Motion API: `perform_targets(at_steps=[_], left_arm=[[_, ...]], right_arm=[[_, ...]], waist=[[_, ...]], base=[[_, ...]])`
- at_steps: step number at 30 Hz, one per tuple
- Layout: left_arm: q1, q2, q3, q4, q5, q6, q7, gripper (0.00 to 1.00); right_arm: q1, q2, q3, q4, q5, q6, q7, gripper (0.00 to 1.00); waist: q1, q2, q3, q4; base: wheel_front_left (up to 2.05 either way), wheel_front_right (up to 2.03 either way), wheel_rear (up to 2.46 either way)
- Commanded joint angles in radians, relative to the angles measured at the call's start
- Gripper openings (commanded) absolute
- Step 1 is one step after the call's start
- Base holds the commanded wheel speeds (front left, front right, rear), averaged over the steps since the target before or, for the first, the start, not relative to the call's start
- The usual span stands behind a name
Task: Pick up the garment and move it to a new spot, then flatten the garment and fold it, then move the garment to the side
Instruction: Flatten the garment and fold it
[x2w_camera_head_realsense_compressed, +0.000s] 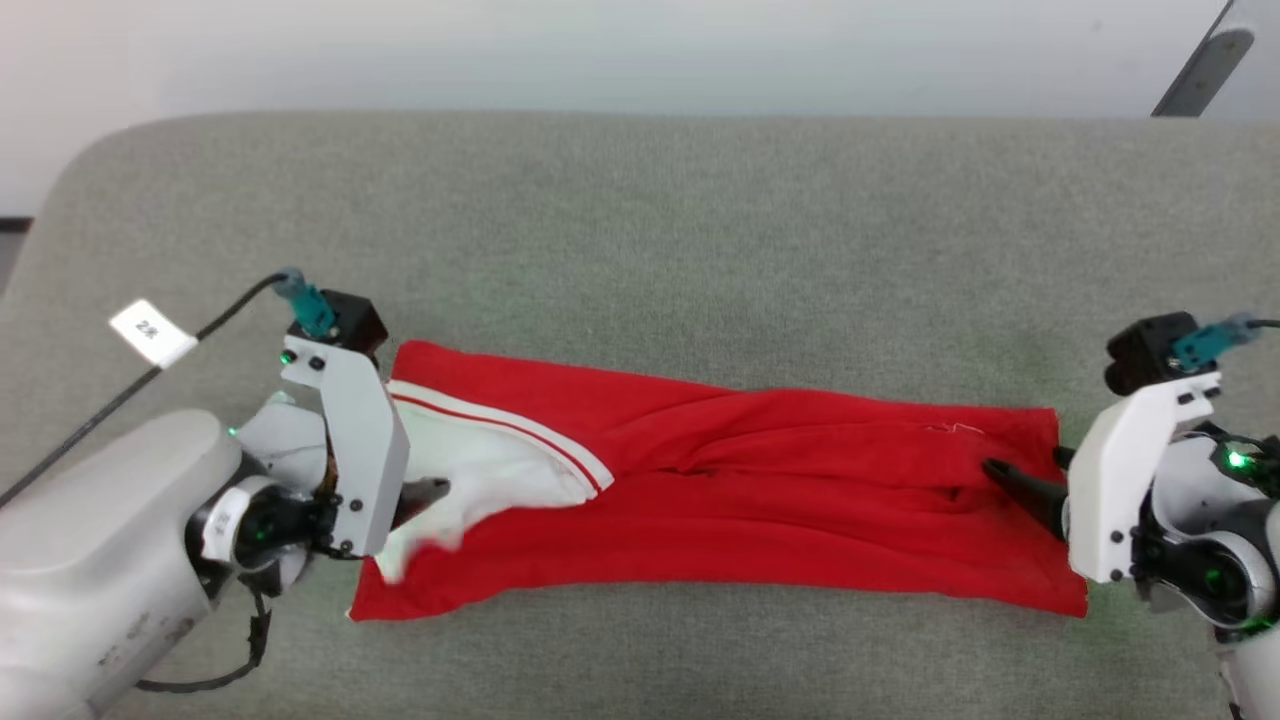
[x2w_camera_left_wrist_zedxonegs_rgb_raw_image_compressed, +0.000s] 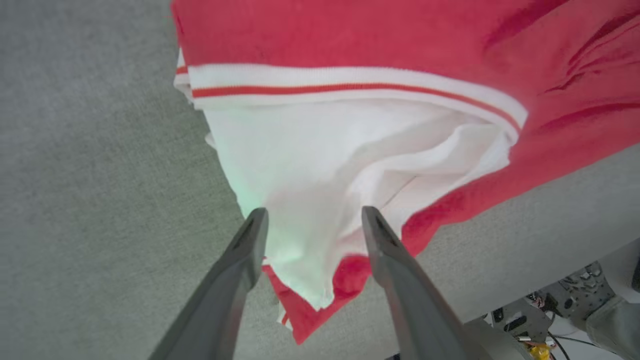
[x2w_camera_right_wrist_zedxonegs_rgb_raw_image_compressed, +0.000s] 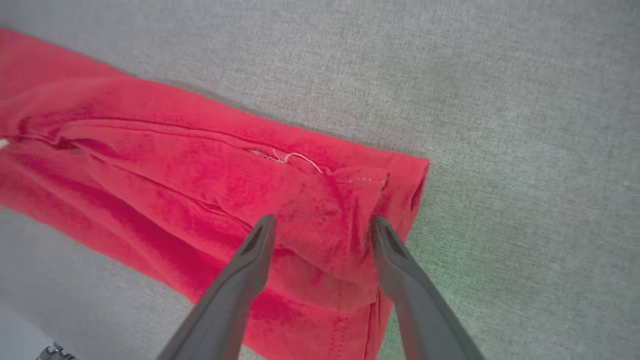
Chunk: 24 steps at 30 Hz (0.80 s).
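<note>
The garment (x2w_camera_head_realsense_compressed: 760, 480) lies folded into a long red band (white striped-trim sleeve at its left end); wrinkled.

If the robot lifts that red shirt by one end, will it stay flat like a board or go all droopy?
Probably droopy: the shirt lies in soft creases and folds. It likely weighs little, being thin cloth. Pushed, it would probably bunch up rather than slide, since the grey surface looks fuzzy.

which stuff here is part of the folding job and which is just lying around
In the job: garment, left gripper, right gripper, grey table.
Lying about: white label, black cable, grey bar at far right.
</note>
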Motion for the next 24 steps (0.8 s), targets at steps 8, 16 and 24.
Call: perform_targets(at_steps=[8,16,24], left_arm=[[0.082,0.028,0.046,-0.039,0.052,-0.029,-0.234,1.0],[0.2,0.029,0.094,-0.036,0.154,-0.002,-0.61,1.0],[0.333,0.012,0.175,-0.025,0.184,0.091,-0.923,1.0]], right_arm=[[0.077,0.021,-0.122,-0.003,0.014,-0.002,0.015,1.0],[0.103,0.039,-0.218,0.043,-0.011,-0.002,0.037,1.0],[0.084,0.037,-0.273,0.138,-0.059,-0.002,0.062,1.0]], waist=[[0.0,-0.0001,-0.08,0.03],[0.0,-0.0001,-0.106,0.08],[0.0,-0.0001,-0.102,0.144]], base=[[0.0,0.0,0.0],[0.0,0.0,0.0],[0.0,0.0,0.0]])
